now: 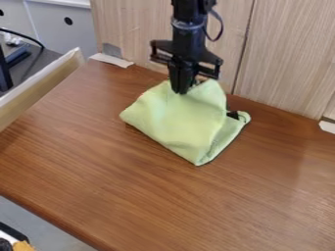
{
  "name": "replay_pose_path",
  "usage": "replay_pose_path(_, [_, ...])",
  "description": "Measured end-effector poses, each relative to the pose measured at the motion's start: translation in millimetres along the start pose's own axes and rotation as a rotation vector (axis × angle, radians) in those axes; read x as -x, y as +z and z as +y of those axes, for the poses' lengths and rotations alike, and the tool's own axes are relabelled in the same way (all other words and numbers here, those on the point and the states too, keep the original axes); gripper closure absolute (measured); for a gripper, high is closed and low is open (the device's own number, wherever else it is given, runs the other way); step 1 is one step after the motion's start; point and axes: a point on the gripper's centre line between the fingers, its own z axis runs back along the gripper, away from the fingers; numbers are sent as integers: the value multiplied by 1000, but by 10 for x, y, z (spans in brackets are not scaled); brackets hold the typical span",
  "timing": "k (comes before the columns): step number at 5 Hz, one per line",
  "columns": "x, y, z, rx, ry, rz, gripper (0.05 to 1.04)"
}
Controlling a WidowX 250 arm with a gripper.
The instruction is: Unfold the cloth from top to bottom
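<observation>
Gripper [181, 91] at top of cloth [175, 117], can't tell if apart or clamped; poss. risk: layers cling, so whole bundle drags w/o unfolding

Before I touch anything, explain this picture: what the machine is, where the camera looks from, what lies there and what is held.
The black machine is a robot arm. It comes in from the top edge and ends in a gripper, which works like a simple hand. The single picture comes from a fixed camera looking down at a slant. On the brown wooden table lies a light green cloth, bunched and partly folded; the job is to unfold it. The gripper's tip is at the cloth's upper part, but I cannot tell for certain whether it holds the fabric. Pale wood panels stand behind.
</observation>
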Motion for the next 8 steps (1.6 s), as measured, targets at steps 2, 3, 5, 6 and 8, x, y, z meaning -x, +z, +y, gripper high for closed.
replay_pose_path(2, [411,377,2,10,10,-72,1029])
replay_pose_path(3, [783,246,98,-2,6,-30,1029])
replay_pose_path(5, [1280,-148,318,-26,1,38,1029])
replay_pose_path(6, [1443,-243,386,-30,-3,53,1029])
replay_pose_path(8, [1720,-303,471,-36,38,86,1007])
